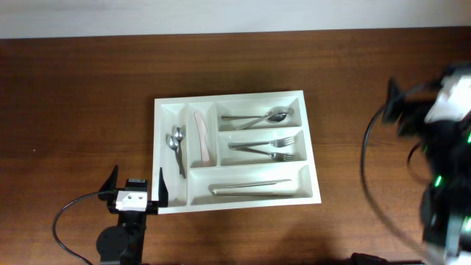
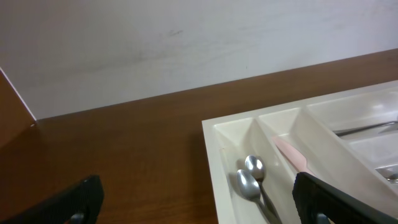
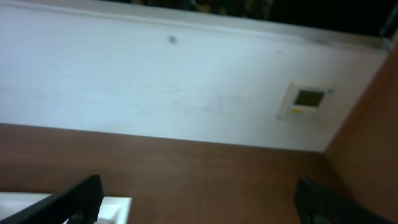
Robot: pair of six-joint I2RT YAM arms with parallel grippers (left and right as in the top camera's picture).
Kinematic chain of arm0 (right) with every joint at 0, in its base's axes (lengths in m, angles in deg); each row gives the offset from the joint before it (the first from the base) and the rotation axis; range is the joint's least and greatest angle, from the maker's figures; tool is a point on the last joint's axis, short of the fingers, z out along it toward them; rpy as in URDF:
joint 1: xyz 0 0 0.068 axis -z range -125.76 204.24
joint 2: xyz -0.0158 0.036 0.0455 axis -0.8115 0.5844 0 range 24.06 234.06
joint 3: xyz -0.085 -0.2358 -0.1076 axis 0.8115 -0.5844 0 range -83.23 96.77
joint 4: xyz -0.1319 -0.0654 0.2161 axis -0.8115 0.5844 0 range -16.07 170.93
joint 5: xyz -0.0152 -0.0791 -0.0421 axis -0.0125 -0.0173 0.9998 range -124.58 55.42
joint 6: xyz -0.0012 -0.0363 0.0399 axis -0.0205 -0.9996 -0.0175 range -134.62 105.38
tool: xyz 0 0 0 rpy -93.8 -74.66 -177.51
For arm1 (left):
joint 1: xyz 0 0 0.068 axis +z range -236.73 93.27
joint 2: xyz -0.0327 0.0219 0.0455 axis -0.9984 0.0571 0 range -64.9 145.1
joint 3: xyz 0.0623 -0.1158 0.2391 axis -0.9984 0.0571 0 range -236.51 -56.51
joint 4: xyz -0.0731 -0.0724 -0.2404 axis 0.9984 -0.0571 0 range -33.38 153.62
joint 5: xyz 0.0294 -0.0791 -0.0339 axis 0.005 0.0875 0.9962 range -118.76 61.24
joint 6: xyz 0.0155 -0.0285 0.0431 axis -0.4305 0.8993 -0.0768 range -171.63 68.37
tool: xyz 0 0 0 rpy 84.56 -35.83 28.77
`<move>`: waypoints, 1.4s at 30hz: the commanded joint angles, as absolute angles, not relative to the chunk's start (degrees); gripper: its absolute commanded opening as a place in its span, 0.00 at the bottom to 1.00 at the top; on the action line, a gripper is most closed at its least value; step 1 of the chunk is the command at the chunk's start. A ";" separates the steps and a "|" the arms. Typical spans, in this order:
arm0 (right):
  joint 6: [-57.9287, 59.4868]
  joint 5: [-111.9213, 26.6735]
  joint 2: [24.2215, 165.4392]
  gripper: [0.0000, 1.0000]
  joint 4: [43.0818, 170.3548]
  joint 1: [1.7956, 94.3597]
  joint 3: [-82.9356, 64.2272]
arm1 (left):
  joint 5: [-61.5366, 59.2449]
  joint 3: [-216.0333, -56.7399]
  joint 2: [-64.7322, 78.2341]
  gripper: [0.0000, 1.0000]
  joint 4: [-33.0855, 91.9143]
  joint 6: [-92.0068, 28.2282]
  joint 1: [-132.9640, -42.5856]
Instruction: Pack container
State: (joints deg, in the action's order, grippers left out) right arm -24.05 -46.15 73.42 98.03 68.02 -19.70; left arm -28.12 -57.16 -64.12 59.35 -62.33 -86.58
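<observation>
The white cutlery tray (image 1: pixel 309 151) lies mid-table. Its left narrow compartment holds two spoons (image 1: pixel 176 140), and the one beside it holds a pink utensil (image 1: pixel 201 138). The top short compartment holds spoons (image 1: pixel 268 116), the middle one holds forks (image 1: pixel 268 147), and the long front one holds silver cutlery (image 1: pixel 250 188). My left gripper (image 1: pixel 137 180) is open and empty at the tray's front-left corner. The left wrist view shows its fingers (image 2: pixel 202 202) straddling the tray rim (image 2: pixel 214 140), with the two spoons (image 2: pixel 252 177) and the pink utensil (image 2: pixel 289 154) in view. My right gripper (image 1: pixel 401 110) is blurred at the far right, away from the tray. In the right wrist view it (image 3: pixel 199 199) is open and empty.
The brown wooden table (image 1: pixel 81 103) meets a white wall (image 2: pixel 155 50) at the back. A black cable (image 1: pixel 70 213) loops from the left arm's base, and another (image 1: pixel 375 191) hangs by the right arm. A wall plate (image 3: pixel 308 99) shows in the right wrist view.
</observation>
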 commanded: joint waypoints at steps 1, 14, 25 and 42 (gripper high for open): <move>-24.20 -46.61 62.76 0.99 95.58 64.15 -27.29 | -27.48 -56.98 -64.60 0.99 59.04 -62.00 -86.34; -24.18 -46.63 38.34 0.99 89.46 57.81 -44.71 | -27.48 -56.98 -64.60 0.99 59.04 -62.00 -86.34; -24.18 -47.09 28.61 0.99 86.53 54.60 -55.29 | -27.48 -56.98 -64.60 0.99 59.04 -62.00 -86.34; -23.13 -42.81 24.24 0.99 83.06 54.62 -63.02 | -27.48 -56.98 -64.60 0.99 59.04 -62.00 -86.34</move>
